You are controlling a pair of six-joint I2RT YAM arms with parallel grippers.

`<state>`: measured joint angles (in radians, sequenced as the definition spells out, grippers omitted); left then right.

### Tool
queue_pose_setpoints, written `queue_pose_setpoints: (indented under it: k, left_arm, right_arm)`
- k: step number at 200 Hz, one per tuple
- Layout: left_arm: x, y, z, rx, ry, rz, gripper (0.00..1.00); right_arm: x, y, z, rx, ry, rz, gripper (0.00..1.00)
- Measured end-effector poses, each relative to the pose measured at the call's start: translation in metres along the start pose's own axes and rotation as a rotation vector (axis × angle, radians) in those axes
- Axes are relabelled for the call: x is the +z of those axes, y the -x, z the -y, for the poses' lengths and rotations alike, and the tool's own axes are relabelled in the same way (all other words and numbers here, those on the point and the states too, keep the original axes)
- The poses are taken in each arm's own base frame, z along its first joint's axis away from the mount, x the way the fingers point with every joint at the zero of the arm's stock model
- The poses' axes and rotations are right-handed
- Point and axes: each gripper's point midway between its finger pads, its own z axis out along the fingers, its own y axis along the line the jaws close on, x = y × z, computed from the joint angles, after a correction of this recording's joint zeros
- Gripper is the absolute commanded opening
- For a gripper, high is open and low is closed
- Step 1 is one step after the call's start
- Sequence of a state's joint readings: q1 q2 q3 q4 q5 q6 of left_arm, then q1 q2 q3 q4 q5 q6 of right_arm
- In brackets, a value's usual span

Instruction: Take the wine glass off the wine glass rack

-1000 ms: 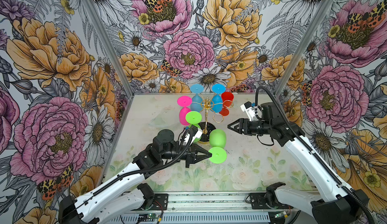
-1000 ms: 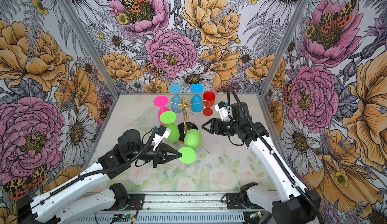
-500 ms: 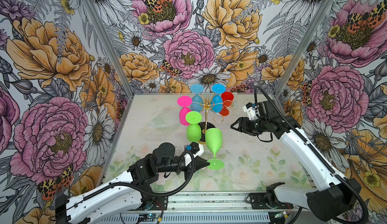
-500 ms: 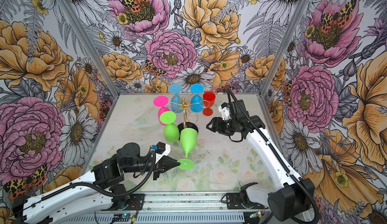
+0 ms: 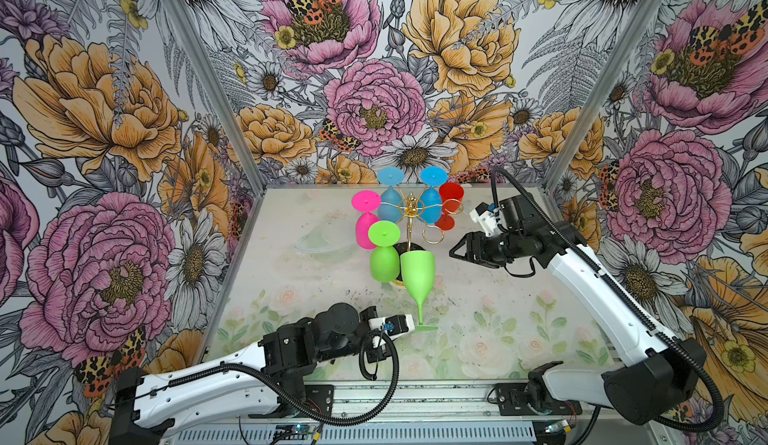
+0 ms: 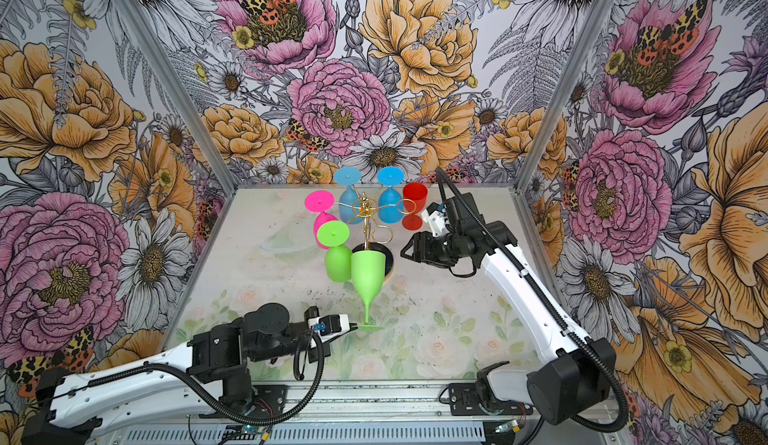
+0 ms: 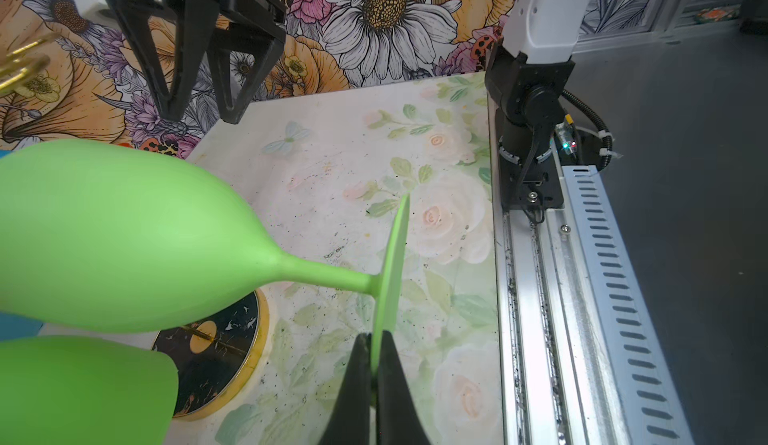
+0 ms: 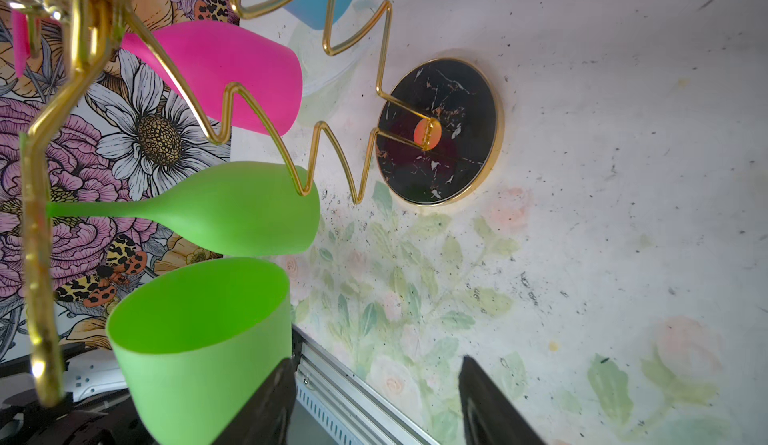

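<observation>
left hand [image 7: 376, 341] has turned the green wine glass [image 5: 417, 272] upright

Green wine glass [image 7: 124, 235], foot rim between closed left jaws, bowl seemingly clear of the gold-rimmed rack base [image 7: 226, 351].

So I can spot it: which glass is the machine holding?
Find the gold wire rack mid-table. Just in front is a lime-green wine glass, foot pinched by the left pincer. Unlike its green neighbour hanging upside down, it is upright.
</observation>
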<state>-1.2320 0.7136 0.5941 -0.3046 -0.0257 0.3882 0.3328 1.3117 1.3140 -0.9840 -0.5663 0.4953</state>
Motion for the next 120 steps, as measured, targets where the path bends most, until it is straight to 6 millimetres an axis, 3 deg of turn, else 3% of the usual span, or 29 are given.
queue_pose_setpoints:
  k: [120]
  left_arm:
    - [0.014,-0.042,0.01,0.411,0.077,-0.205,0.0]
  right_arm:
    - [0.0,-0.004,-0.027,-0.066,0.095,-0.04,0.63]
